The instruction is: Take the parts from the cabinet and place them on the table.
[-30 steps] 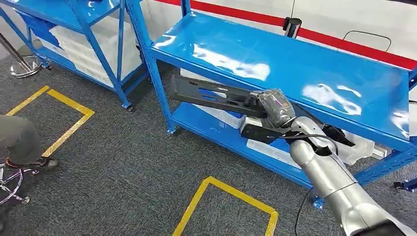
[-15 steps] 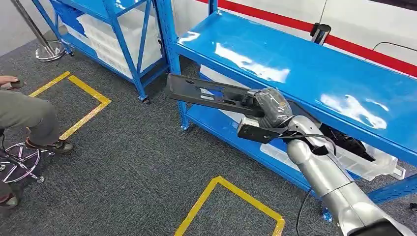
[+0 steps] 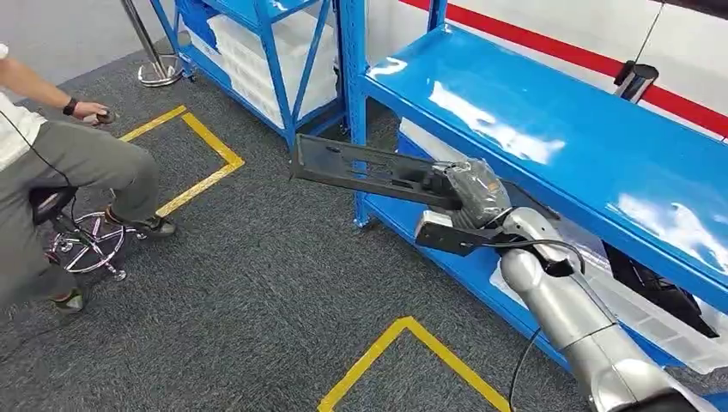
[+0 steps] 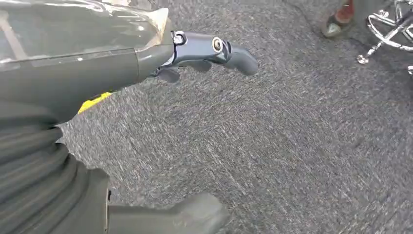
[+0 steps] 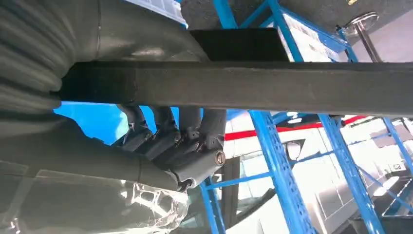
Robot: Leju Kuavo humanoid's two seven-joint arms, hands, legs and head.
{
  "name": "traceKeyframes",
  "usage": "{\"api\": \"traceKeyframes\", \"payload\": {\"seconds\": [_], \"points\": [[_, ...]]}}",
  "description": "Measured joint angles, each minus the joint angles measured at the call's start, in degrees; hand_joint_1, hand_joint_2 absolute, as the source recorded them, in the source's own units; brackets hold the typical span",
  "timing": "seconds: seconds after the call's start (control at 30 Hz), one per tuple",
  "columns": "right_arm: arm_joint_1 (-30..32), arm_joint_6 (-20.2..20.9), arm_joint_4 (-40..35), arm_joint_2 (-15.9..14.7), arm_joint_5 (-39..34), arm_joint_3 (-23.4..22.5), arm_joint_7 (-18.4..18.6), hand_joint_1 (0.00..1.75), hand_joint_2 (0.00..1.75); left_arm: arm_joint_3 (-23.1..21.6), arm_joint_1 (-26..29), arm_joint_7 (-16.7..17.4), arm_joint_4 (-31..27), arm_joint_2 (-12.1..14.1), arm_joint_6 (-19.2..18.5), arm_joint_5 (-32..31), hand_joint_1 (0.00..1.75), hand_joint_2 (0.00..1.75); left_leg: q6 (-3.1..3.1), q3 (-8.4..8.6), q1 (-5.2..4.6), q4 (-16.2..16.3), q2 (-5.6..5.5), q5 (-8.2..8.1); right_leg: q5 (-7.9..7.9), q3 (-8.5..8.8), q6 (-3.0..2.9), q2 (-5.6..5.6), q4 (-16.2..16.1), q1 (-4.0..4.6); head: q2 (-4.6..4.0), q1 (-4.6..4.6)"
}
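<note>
Clearly the right hand [image 3: 468,193] is clamped on the black part [image 3: 365,167], holding it near one end, so the long flat piece runs out level from the hand toward the robot's left, over the grey carpet [image 3: 257,292] and in front of the blue shelf [image 3: 549,146]. In the right wrist view its fingers [image 5: 170,139] curl under the part's bar [image 5: 243,87]. The left hand [image 4: 146,63] hangs over the carpet, fingers apart, holding nothing. No tabletop is in sight (so the carry is not finished, I judge). Compared with the earlier frames the whole view has swung; the seated person [image 3: 60,163] now shows more fully.
</note>
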Motion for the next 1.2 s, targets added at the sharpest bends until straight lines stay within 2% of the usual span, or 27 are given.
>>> {"api": "traceKeyframes", "payload": {"seconds": [0.03, 0.07, 0.13, 0.17, 0.2, 0.23, 0.3, 0.33, 0.37, 0.43, 0.5, 0.53, 0.57, 0.6, 0.67, 0.7, 0.77, 0.8, 0.83, 0.87, 0.9, 1.0, 1.03, 1.07, 1.1, 1.17, 1.2], "points": [[-0.08, 0.00, -0.04, 0.00, 0.11, -0.07, 0.00, 1.47, 1.75, 0.00, 0.02, -0.35, 0.00, -0.11, 0.22, 0.00, 0.00, 1.75, -0.37, -0.44, -0.31, 1.27, 3.22, -0.95, 0.01, 0.12, -0.28, -0.32, -0.03, 0.10, 0.00, -0.15], [-0.10, 0.00, -0.20, -0.02, 0.11, -0.11, -0.07, 1.47, 1.75, 0.02, -0.11, -0.74, -0.02, -0.07, 0.33, 0.04, 0.00, 1.75, -0.73, -1.83, -0.24, 4.40, 5.19, -3.04, -0.01, 0.14, -1.09, -0.84, -0.03, 0.23, 0.00, -0.50], [-0.06, 0.00, -0.26, -0.11, 0.13, -0.15, -0.15, 1.47, 1.75, 0.11, -0.31, -1.20, -0.13, -0.09, 0.28, 0.46, 0.00, 1.75, -1.18, -6.50, 0.11, 14.03, 6.31, -7.58, -0.11, 0.11, -1.22, -1.98, -0.01, 0.41, 0.00, -0.43], [0.04, 0.00, -0.28, -0.15, 0.13, -0.13, -0.18, 1.47, 1.75, 0.15, -0.29, -1.24, -0.15, -0.20, 0.22, 0.59, 0.00, 1.75, -1.35, -8.17, 0.22, 17.44, 6.44, -8.53, -0.14, 0.10, -1.26, -2.50, -0.01, 0.43, 0.00, -0.46], [0.10, -0.02, -0.26, -0.15, 0.13, -0.13, -0.26, 1.47, 1.75, 0.33, -0.26, -1.29, -0.15, -0.22, 0.13, 1.13, 0.00, 1.75, -1.46, -8.51, 0.35, 18.07, 6.50, -8.02, -0.17, 0.12, -1.26, -3.12, -0.01, 0.44, 0.00, -0.43], [0.09, -0.04, -0.26, -0.13, 0.20, -0.11, -0.35, 1.47, 1.75, 0.59, -0.26, -1.33, -0.20, -0.22, 0.15, 1.29, 0.00, 1.75, -1.50, -7.55, 0.48, 15.94, 6.58, -6.45, -0.19, 0.13, -1.26, -3.61, 0.00, 0.44, 0.00, -0.46], [-0.09, -0.07, -0.28, -0.04, 0.20, -0.11, -0.37, 1.47, 1.75, 1.05, -0.25, -1.49, -0.83, -0.22, 1.20, 1.60, 0.00, 1.75, -1.20, -1.98, 0.49, 5.59, 7.93, -1.67, -0.30, 0.25, -1.20, -4.66, 0.00, 0.44, 0.00, -0.46], [-0.27, -0.09, -0.28, -0.02, 0.17, -0.13, -0.37, 1.47, 1.75, 1.22, -0.25, -1.53, -1.42, -0.26, 1.60, 1.71, 0.00, 1.75, -0.95, 0.72, 0.36, 0.86, 10.56, -0.57, -0.41, 0.37, -1.02, -5.09, 0.00, 0.71, 0.00, -0.52], [-0.46, -0.09, -0.28, -0.04, 0.17, -0.13, -0.40, 1.47, 1.75, 1.55, -0.41, -1.53, -1.88, -0.33, 2.25, 1.75, 0.00, 1.75, -0.72, 0.82, -0.22, 0.36, 10.60, -0.89, -0.61, 0.27, -0.67, -5.51, 0.06, 1.29, 0.00, -0.39], [-0.98, -0.09, -0.28, 0.17, 0.13, 0.06, -0.42, 1.47, 1.75, 1.77, 0.06, -1.55, -3.21, -0.63, 4.58, 0.94, 0.00, 1.75, -0.15, 0.46, -0.39, 0.27, 9.17, -0.82, -0.69, 0.39, -0.29, -6.34, -0.08, 1.33, 0.00, -0.22], [-1.21, -0.09, -0.28, 0.39, 0.06, 0.24, -0.42, 1.47, 1.75, 1.77, 0.63, -1.55, -4.73, -0.85, 6.21, 0.35, 0.00, 1.75, 0.78, 0.68, -0.64, -0.46, 7.90, -0.34, -0.79, 0.99, 0.65, -7.45, -0.45, 1.66, 0.00, -0.22], [-1.28, -0.09, -0.28, 0.26, 0.02, 0.24, -0.44, 1.47, 1.75, 1.77, 1.01, -1.57, -5.61, -1.24, 6.51, 0.07, 0.00, 1.75, 1.26, 1.24, -0.24, -0.92, 7.55, 0.05, -1.58, 0.10, 0.75, -5.68, 0.49, 1.21, 0.00, -0.06], [-1.42, -0.11, -0.28, 0.26, -0.07, 0.22, -0.46, 1.47, 1.75, 1.77, 1.02, -1.57, -6.17, -1.47, 6.82, -0.13, 0.00, 1.75, 1.59, 1.22, -0.18, -1.11, 6.93, 0.21, -3.16, -0.88, 0.31, -3.39, 3.13, 1.13, 0.00, 0.00], [-1.56, -0.13, -0.26, 0.24, -0.20, 0.24, -0.52, 1.47, 1.75, 1.77, 1.02, -1.57, -6.69, -1.49, 7.28, -0.18, 0.00, 1.75, 1.86, 1.14, -0.19, -1.11, 6.38, 0.30, -5.12, -2.74, -0.09, -2.28, 7.45, 1.01, 0.00, 0.16], [-1.35, -0.18, -0.11, -0.07, -0.28, 0.37, -0.57, 1.47, 1.75, 1.77, 1.37, -1.57, -7.87, -1.90, 8.33, -0.68, 0.00, 1.75, 1.95, 1.09, -0.20, -1.09, 4.77, 0.30, -8.48, -7.50, -0.16, -1.24, 17.06, 0.96, 0.00, 0.24], [-1.21, -0.20, -0.02, -0.20, -0.42, 0.42, -0.59, 1.47, 1.75, 1.73, 1.87, -1.57, -8.50, -2.14, 8.46, -0.98, 0.00, 1.75, 1.95, 1.10, -0.21, -1.07, 3.92, 0.30, -8.58, -8.49, 0.25, -1.02, 18.81, 1.00, 0.00, 0.24], [-1.24, -0.26, -0.02, -0.31, -0.55, 0.48, -0.63, 1.47, 1.75, 1.68, 2.45, -1.57, -9.20, -2.45, 8.50, -1.20, 0.00, 1.75, 1.92, 1.13, -0.17, -0.92, 2.46, 0.31, -5.77, -6.20, 1.19, -0.94, 13.38, 0.92, 0.00, 0.27], [-1.33, -0.37, -0.02, -0.33, -0.68, 0.48, -0.70, 1.47, 1.75, 1.68, 2.64, -1.57, -9.42, -2.56, 8.52, -1.16, 0.00, 1.75, 1.88, 1.15, -0.11, -0.78, 1.78, 0.29, -3.45, -3.68, 1.70, -0.62, 8.10, 0.76, 0.00, 0.27], [-1.50, -0.46, -0.02, -0.31, -0.83, 0.48, -0.74, 1.47, 1.75, 1.68, 2.75, -1.57, -9.66, -2.71, 8.48, -0.78, 0.00, 1.75, 1.71, 1.13, -0.06, -0.53, 1.04, 0.19, -1.27, -1.04, 2.12, 0.52, 2.64, 0.43, 0.00, 0.27], [-1.59, -0.46, 0.00, -0.35, -0.94, 0.57, -0.77, 1.47, 1.75, 1.68, 2.79, -1.57, -9.77, -2.75, 8.19, -0.52, 0.00, 1.75, 1.39, 0.83, -0.17, -0.30, 0.52, 0.11, -1.15, -0.27, 1.79, 2.21, 0.71, 0.09, 0.00, 0.22], [-1.68, -0.50, 0.04, -0.33, -1.01, 0.74, -0.83, 1.47, 1.75, 1.68, 2.89, -1.57, -9.86, -2.75, 8.11, -0.13, 0.00, 1.75, 1.04, 0.60, -0.36, -0.03, -0.08, 0.06, -0.73, 0.03, 1.14, 1.49, 0.28, 0.39, 0.00, 0.16], [-1.74, -0.55, 0.04, -0.15, -1.18, 1.18, -0.94, 1.47, 1.75, 1.68, 3.58, -1.57, -9.99, -2.86, 7.74, -0.04, 0.00, 1.75, 0.12, 0.21, -0.10, -0.48, -1.18, 0.55, -0.40, 0.19, 0.20, 0.20, 0.29, 0.66, 0.00, 0.22], [-1.99, -0.57, 0.04, -0.07, -1.20, 1.27, -0.94, 1.47, 1.75, 1.66, 3.77, -1.57, -9.99, -2.80, 7.58, -0.04, 0.00, 1.75, -0.09, -0.07, 0.03, 0.10, 0.10, 0.00, -0.07, 0.28, -0.35, -0.39, -0.01, 0.09, 0.00, 0.22], [-2.04, -0.61, 0.04, -0.02, -1.31, 1.29, -0.96, 1.47, 1.75, 1.66, 3.81, -1.57, -10.01, -2.84, 7.58, -0.04, 0.00, 1.75, -0.47, -0.95, -0.35, 2.08, 3.47, -1.41, -0.13, 0.37, -0.81, -0.75, -0.02, 0.19, 0.00, -0.32], [-2.08, -0.63, 0.04, -0.04, -1.46, 1.31, -1.01, 1.47, 1.75, 1.66, 3.70, -1.57, -10.03, -2.75, 7.58, -0.04, 0.00, 1.75, -0.83, -2.82, -0.20, 6.08, 5.29, -3.65, -0.22, 0.40, -1.37, -1.24, -0.02, 0.36, 0.00, -0.48], [-2.03, -0.63, 0.04, -0.22, -1.55, 1.42, -0.96, 1.47, 1.75, 1.64, 3.69, -1.57, -10.03, -2.78, 7.60, -0.07, 0.00, 1.75, -1.18, -7.43, 0.08, 15.22, 6.38, -7.52, -0.34, 0.39, -1.56, -2.41, -0.01, 0.67, 0.00, -0.46], [-1.94, -0.63, 0.04, -0.31, -1.62, 1.51, -0.96, 1.47, 1.75, 1.64, 3.73, -1.57, -10.03, -2.88, 7.60, -0.13, 0.00, 1.75, -1.30, -8.88, 0.17, 17.98, 6.50, -8.11, -0.36, 0.40, -1.58, -3.01, 0.00, 0.70, 0.00, -0.48]]}}
